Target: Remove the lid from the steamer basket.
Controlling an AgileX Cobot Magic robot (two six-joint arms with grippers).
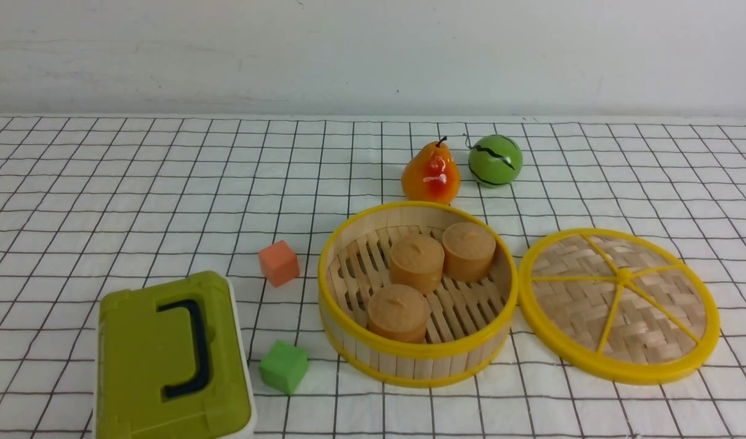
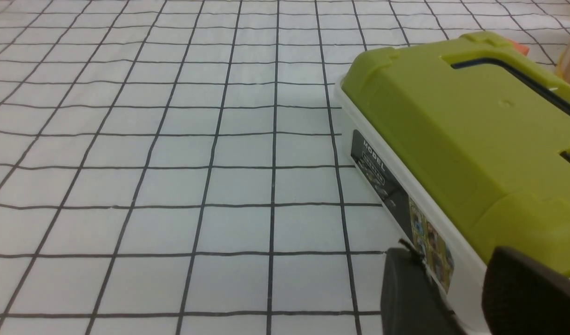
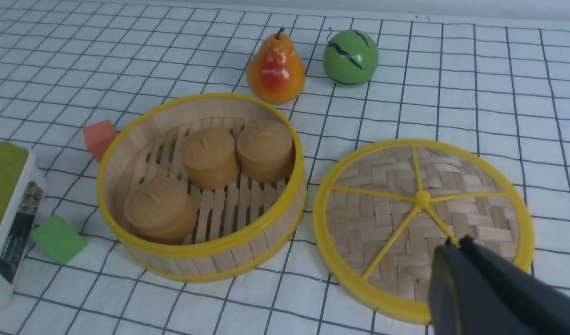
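Front view shows the lid (image 1: 618, 305) lying flat on the checked cloth (image 1: 105, 183), just right of the steamer basket (image 1: 403, 366), rims almost touching. Three tan cakes (image 1: 417, 262) sit in the open basket. Pear (image 1: 431, 174) and green melon (image 1: 495, 160) stand behind. An orange cube (image 1: 278, 263), green cube (image 1: 283, 366) and olive-green box (image 1: 159, 360) lie left. Right gripper (image 3: 455, 242) is closed and empty high above the table, short of the lid. The left gripper (image 2: 448, 279) is parted and empty beside the box.

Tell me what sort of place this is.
Probably a staged tabletop test bench, not a kitchen: grid-checked cloth, bare white wall, a glossy toy pear and coloured cubes near the steamer basket.
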